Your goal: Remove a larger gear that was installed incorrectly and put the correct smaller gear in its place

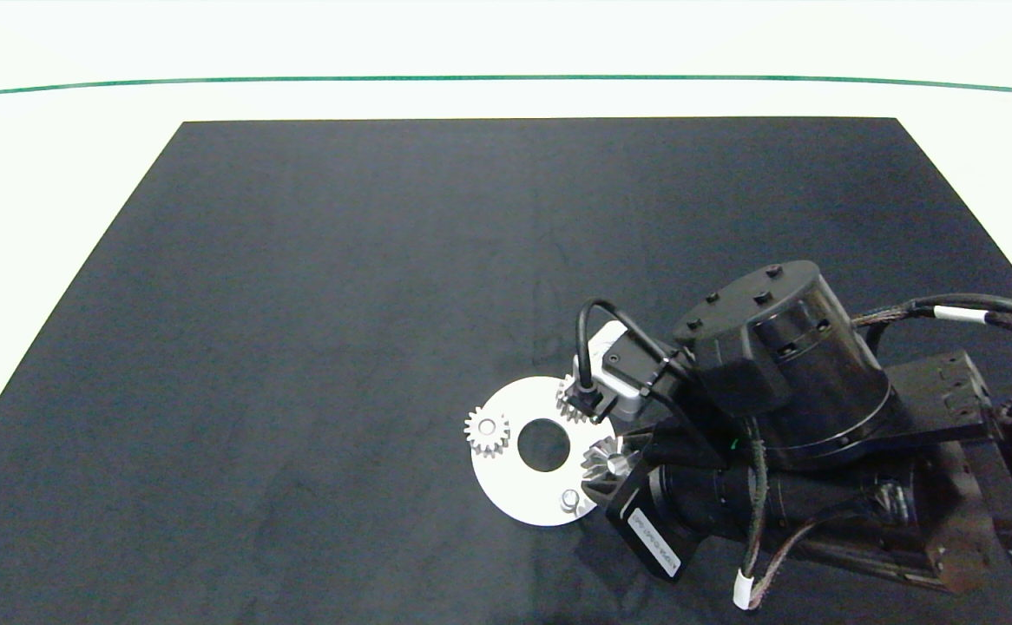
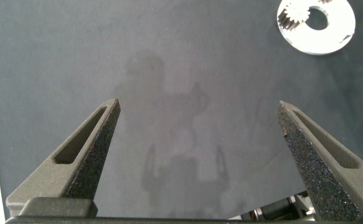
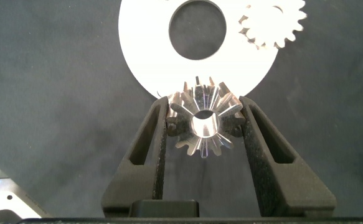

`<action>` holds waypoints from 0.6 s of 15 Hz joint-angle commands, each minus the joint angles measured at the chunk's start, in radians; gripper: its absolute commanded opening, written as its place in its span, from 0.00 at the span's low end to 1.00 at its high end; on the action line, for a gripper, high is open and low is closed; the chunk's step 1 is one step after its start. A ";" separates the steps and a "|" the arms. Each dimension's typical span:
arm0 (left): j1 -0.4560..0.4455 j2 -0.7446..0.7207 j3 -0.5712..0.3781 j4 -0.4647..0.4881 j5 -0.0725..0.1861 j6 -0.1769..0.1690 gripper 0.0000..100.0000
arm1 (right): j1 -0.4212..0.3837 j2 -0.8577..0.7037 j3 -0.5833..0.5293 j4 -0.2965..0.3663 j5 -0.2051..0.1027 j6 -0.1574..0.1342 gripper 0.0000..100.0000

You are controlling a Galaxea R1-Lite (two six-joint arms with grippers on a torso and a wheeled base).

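Observation:
The smaller gear (image 1: 603, 460) (image 3: 203, 118), shiny with long pointed teeth, is clamped between the fingers of my right gripper (image 1: 621, 462) (image 3: 204, 106) at the right edge of the white disc plate (image 1: 506, 486) (image 3: 144, 56). Just beside it on the disc stands a bare peg (image 1: 569, 499). Two small fine-toothed gears sit on the disc, one at its left edge (image 1: 486, 431) (image 3: 273, 22) and one at its far edge (image 1: 568, 398), half hidden by my wrist cable. A loose larger gear is not in view. My left gripper (image 2: 198, 104) hangs open over bare mat, away from the disc (image 2: 330, 34).
The black mat (image 1: 341, 304) covers most of the white table (image 1: 55, 174). My right arm's bulky wrist and cables (image 1: 775, 373) cover the mat's near right corner. The left arm is outside the head view.

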 commanded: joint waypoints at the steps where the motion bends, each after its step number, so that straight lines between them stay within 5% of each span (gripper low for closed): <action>1: -0.002 -0.002 0.001 0.003 0.000 0.001 1.00 | 0.025 0.060 -0.023 0.006 -0.015 -0.001 0.25; 9: -0.002 -0.002 0.003 0.003 0.000 0.001 1.00 | 0.042 0.106 -0.027 0.004 -0.015 0.004 0.25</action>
